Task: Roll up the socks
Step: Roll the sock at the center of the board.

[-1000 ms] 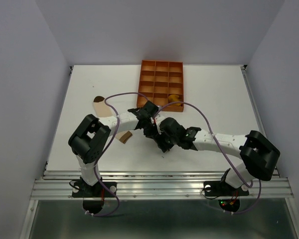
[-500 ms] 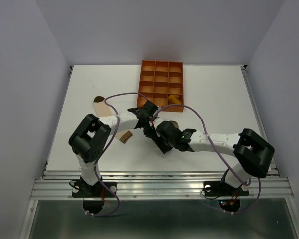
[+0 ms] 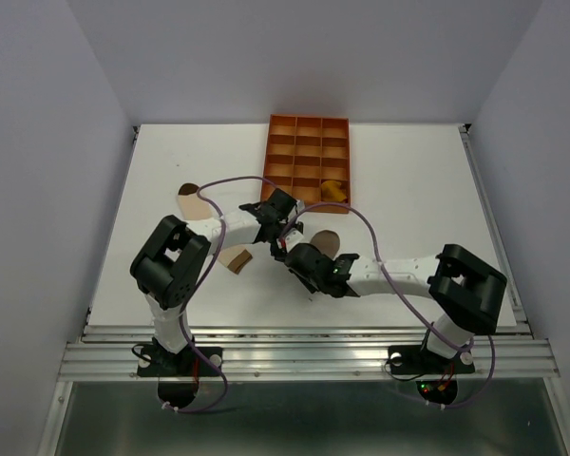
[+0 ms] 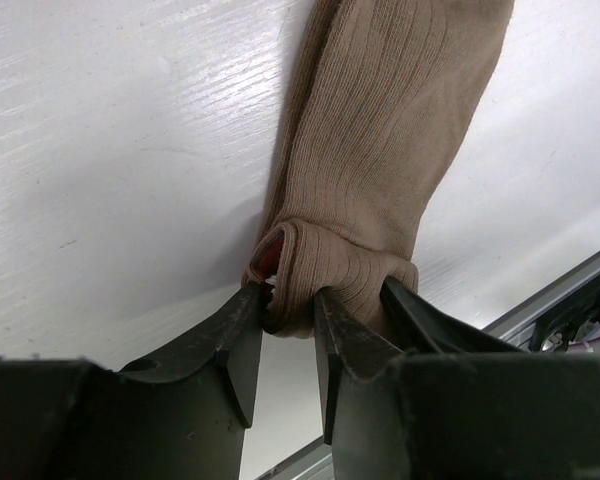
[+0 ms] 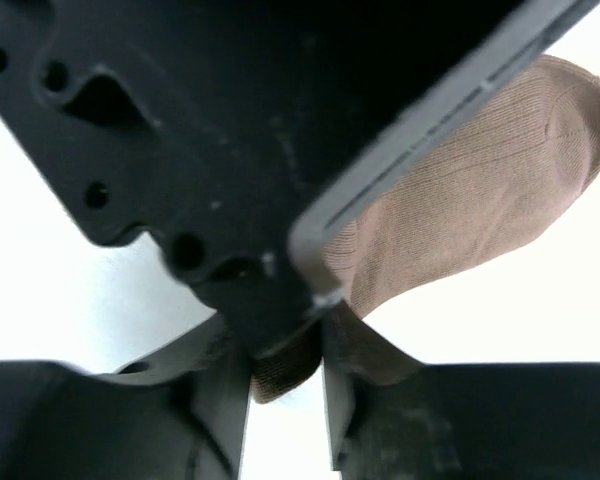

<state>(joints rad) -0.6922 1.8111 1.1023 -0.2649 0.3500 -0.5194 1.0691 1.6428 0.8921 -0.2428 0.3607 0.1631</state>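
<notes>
From above, both arms meet at mid-surface (image 3: 408, 190), covering the taupe sock (image 3: 328, 238) except for its toe. The mustard sock (image 3: 335, 190) sits in the near right corner compartment of the orange tray (image 3: 309, 133), and the cream sock (image 3: 190, 199) lies off to the left. Left wrist view: the left fingers (image 4: 235, 340) are clamped on the taupe sock's rolled end. Right wrist view: the right fingers (image 5: 220, 395) pinch the same sock's fabric — the other arm's black housing blocks much of the view.
</notes>
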